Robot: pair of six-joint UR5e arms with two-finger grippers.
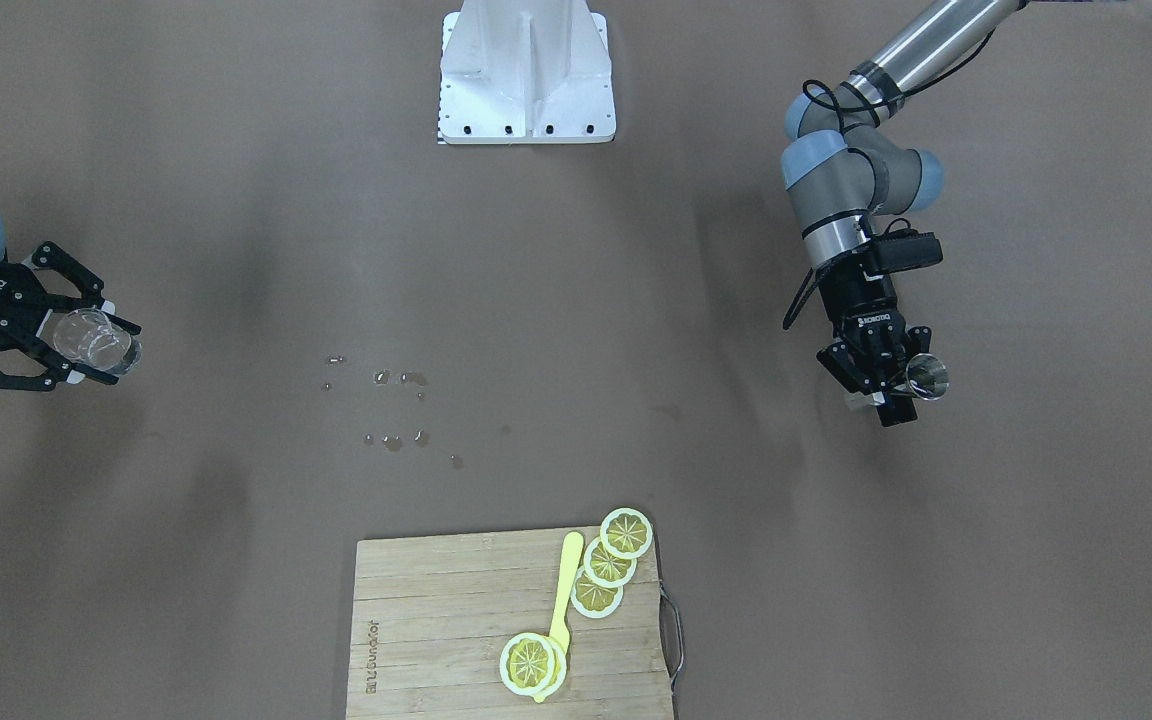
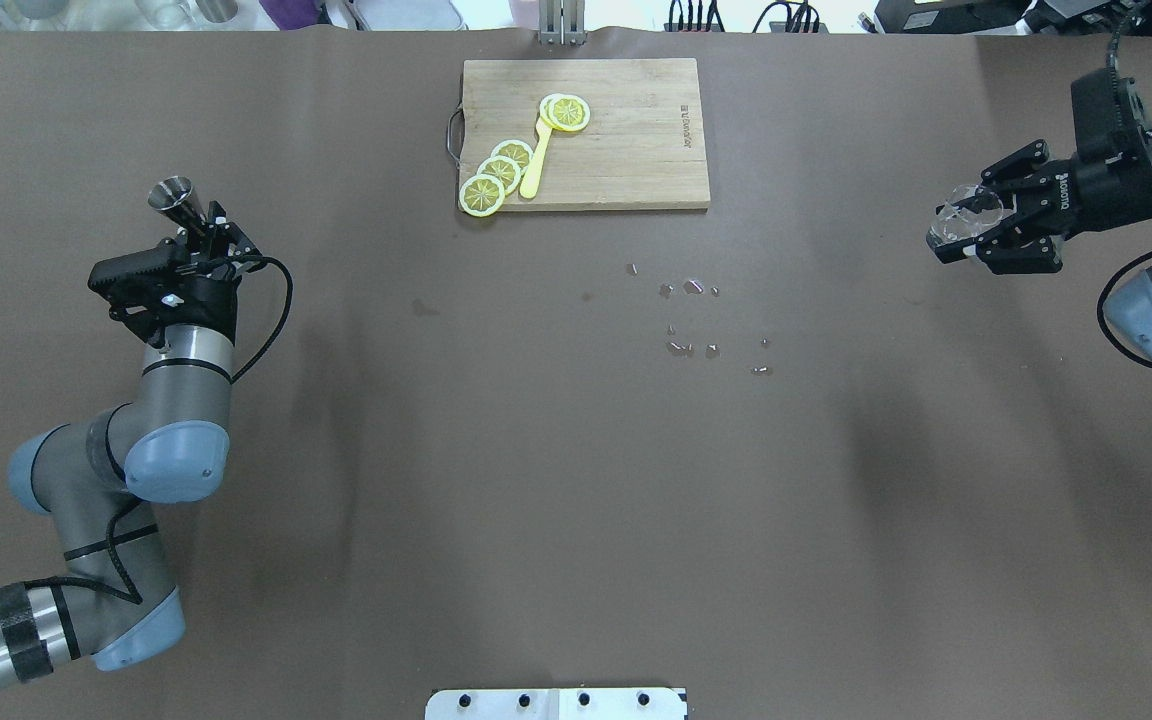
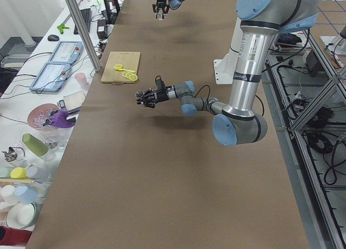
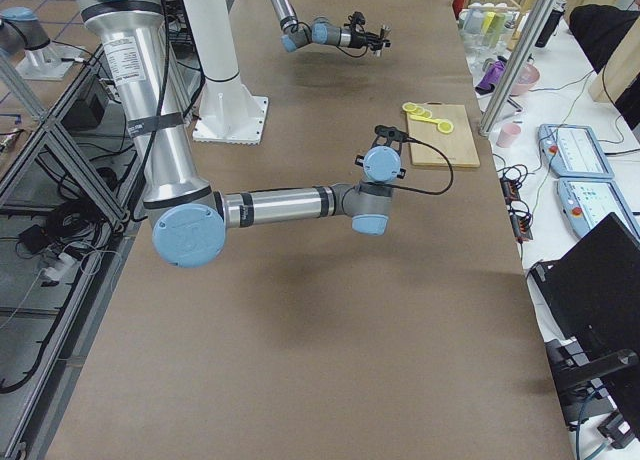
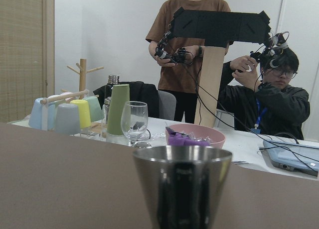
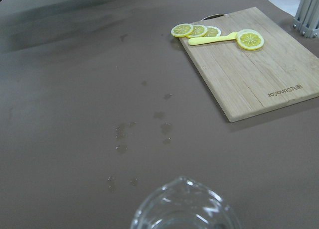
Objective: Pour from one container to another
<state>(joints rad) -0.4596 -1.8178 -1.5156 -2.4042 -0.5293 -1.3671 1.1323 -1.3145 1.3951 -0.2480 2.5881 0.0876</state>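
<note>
Overhead exterior puts the steel jigger (image 2: 174, 192) near the desk's (image 2: 536, 500) left end, clamped in the left jaws and held off the surface. The left wrist view shows it upright, wide rim on top. The clear glass (image 2: 958, 218) is near the opposite, right end, gripped between the right jaws and also lifted. Whether either container holds anything cannot be told.

The two containers are well apart, with the whole width of brown desk open between them. In that stretch lies only a scatter of small droplets (image 2: 691, 290), right of centre and nearer the far edge than the robot's edge.

At the middle of the far edge sits a wooden cutting board (image 2: 626, 150), its wire handle toward the desk's left end. On it are lemon slices (image 2: 482, 194) grouped at its left corner, with two more, overlapping, further in, and a yellow knife (image 2: 536, 165) between them. The robot's white base plate (image 1: 526, 70) is at the middle of the near edge.
</note>
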